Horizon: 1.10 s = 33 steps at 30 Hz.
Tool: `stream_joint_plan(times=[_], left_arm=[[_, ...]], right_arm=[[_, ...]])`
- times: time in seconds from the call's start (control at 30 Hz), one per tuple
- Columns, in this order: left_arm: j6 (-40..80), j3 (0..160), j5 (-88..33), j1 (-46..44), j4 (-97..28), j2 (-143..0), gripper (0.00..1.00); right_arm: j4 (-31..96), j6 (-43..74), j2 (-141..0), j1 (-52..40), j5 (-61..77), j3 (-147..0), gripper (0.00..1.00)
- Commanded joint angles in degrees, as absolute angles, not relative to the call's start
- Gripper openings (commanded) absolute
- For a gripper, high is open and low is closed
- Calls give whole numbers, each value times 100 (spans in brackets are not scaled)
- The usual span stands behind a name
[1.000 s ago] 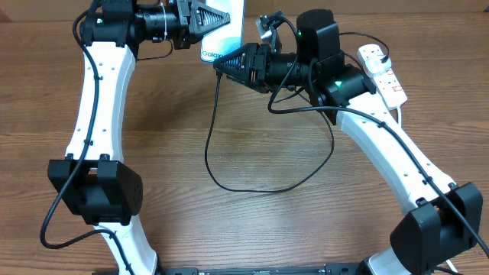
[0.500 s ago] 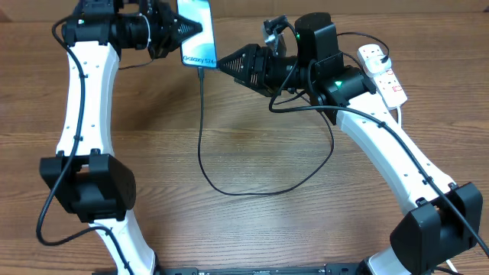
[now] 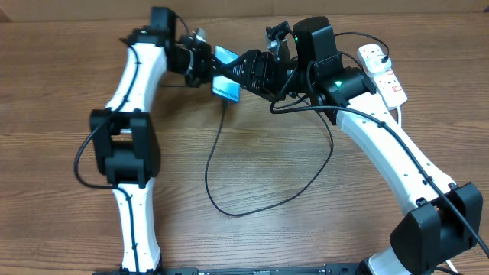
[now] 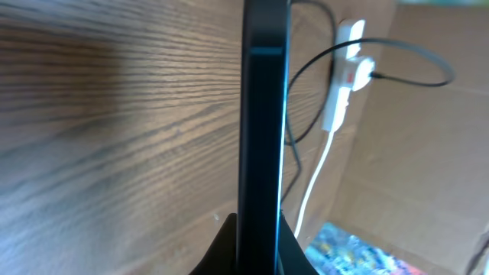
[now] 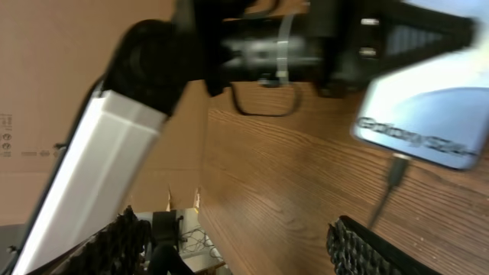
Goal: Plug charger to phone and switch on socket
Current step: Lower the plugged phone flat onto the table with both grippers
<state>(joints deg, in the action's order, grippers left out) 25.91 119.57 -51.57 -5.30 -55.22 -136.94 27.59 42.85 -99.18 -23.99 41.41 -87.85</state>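
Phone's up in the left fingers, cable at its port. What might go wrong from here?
1. The phone is held tilted by the left fingers alone; a slip drops it.
2. The right fingers, open, sit right beside the phone; either arm moving may knock it.
3. The charger loops under the right arm toward the socket; reaching the switch may snag it.

phone (image 3: 228, 90): blue-teal screen, black edge
charger (image 3: 207, 164): black
socket (image 3: 388, 79): white, red switch marking
table (image 3: 275, 244): warm brown wood grain
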Motion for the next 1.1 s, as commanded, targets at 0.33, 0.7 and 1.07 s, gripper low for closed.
stream_joint_plan(times=[0.33,0.7,1.07], left_arm=[[2377,12014,-4392,-694,-5133,-14278,4],[1922,12014,-4390,-727,-4915,-14287,4],[1927,12014,-4320,-803,-4678,-14315,4]], right_arm=[[2891,4195,-9872,-2366,4056,-8899,77],[2884,4195,-9872,-2366,4073,-8899,77],[2886,4195,-9872,-2366,4121,-8899,77]])
